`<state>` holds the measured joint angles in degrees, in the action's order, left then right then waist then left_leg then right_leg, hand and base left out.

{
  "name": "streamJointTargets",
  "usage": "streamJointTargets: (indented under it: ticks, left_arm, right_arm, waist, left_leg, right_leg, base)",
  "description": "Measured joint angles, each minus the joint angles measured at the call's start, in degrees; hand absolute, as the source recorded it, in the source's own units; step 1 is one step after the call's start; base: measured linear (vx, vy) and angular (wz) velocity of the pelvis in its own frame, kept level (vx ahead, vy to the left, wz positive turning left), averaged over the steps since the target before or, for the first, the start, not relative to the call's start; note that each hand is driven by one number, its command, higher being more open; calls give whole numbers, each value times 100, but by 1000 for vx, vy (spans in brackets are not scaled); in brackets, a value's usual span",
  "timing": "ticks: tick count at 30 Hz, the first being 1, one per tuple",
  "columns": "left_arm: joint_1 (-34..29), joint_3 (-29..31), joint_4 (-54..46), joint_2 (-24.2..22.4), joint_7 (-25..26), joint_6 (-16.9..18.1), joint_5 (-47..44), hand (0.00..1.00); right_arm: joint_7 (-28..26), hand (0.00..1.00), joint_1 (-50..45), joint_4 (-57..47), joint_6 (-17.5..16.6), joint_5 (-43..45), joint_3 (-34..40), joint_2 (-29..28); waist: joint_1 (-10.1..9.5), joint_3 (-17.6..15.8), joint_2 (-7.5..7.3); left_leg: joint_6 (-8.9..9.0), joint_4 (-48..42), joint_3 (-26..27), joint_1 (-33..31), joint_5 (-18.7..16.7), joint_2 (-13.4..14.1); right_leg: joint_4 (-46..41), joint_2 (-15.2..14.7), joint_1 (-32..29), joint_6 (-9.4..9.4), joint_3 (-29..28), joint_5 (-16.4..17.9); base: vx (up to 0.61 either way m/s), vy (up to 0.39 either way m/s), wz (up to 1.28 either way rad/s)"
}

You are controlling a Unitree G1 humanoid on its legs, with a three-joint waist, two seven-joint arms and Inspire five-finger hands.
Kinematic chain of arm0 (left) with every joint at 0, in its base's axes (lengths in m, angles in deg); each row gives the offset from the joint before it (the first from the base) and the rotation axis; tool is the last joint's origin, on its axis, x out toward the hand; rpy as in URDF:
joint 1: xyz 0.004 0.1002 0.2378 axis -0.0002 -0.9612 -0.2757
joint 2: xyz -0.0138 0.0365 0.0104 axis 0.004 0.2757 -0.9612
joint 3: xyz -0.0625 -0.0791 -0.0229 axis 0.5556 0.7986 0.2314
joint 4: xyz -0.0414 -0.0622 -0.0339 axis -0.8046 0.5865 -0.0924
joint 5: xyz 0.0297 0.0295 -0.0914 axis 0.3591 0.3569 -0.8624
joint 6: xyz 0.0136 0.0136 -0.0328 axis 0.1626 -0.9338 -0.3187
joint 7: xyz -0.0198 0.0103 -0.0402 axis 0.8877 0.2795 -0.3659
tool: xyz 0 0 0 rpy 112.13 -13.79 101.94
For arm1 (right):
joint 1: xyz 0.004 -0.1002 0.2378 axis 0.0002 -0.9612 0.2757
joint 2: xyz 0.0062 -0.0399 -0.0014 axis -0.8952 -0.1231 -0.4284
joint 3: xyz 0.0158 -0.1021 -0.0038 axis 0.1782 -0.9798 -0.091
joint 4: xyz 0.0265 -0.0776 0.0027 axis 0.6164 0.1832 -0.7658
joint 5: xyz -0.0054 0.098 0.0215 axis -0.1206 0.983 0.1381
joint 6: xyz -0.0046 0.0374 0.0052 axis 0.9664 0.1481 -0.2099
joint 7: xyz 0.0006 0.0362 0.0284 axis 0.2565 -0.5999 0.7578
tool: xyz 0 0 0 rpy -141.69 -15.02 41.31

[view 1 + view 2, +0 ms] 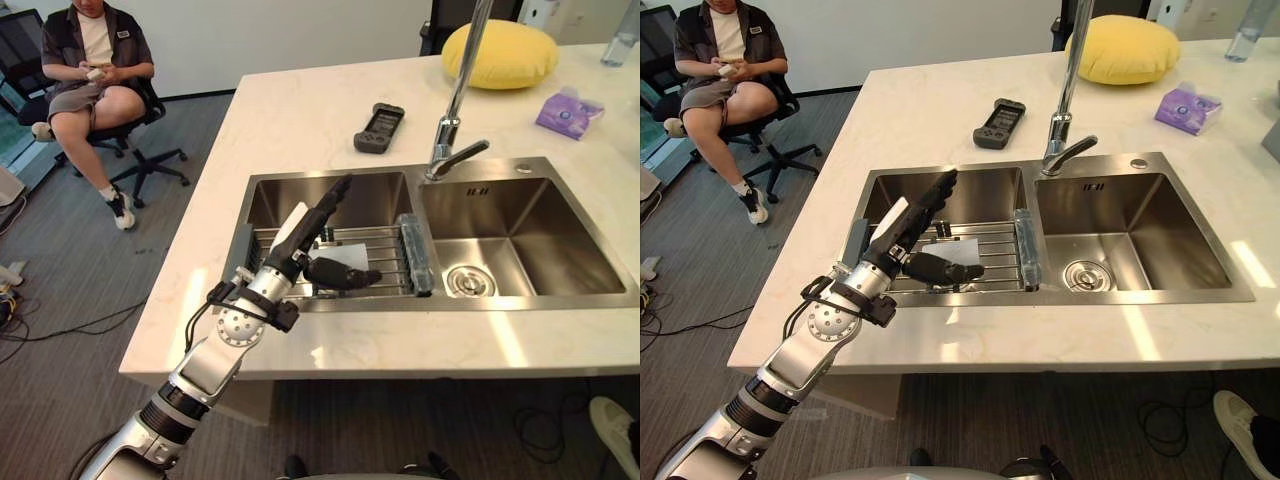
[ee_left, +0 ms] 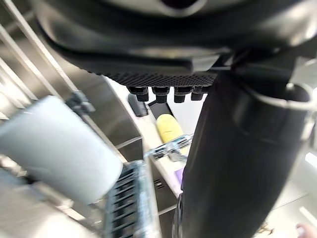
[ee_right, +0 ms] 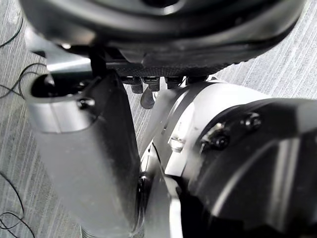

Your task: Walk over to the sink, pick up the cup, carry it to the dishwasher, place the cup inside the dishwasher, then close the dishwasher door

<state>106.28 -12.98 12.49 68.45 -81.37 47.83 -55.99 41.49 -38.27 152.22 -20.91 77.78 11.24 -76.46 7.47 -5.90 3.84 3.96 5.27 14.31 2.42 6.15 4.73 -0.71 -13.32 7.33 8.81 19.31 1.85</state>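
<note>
Apparently sideways, cup [image 1: 345, 258] on rack [image 1: 388, 242].

The sink [image 1: 540, 230] is showing brushed steel, the tap [image 1: 445, 140] is gleaming as polished metal, the bench [image 1: 300, 110] is shining like glossy pale marble, the floor [image 1: 60, 300] is looking like rough grey carpet

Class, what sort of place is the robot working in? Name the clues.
Probably a kitchen area in an office: a steel double sink with a tall tap set in a pale counter, and a person on a wheeled office chair nearby.
</note>
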Motion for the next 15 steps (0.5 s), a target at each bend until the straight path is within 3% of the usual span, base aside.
streamJointTargets:
  ticks: [9,15]
  left_arm:
    - [-162,-190,401,-24,167,3,886,100]
    - [-175,-175,687,-10,543,270,865,100]
  right_arm:
    - [-5,100,-71,-128,-78,208,-589,76]
    - [1,100,-1,-120,-66,214,-846,72]
  waist:
    - [136,13,-100]
    - [149,54,-249]
  left_leg:
    - [-22,5,-141,-92,7,-3]
    - [4,-24,-178,-136,16,26]
  right_leg:
    - [229,84,-22,-248,91,-85]
    - [279,127,-8,-72,225,-217]
  base:
    - [-52,15,-5]
    - [111,-33,3]
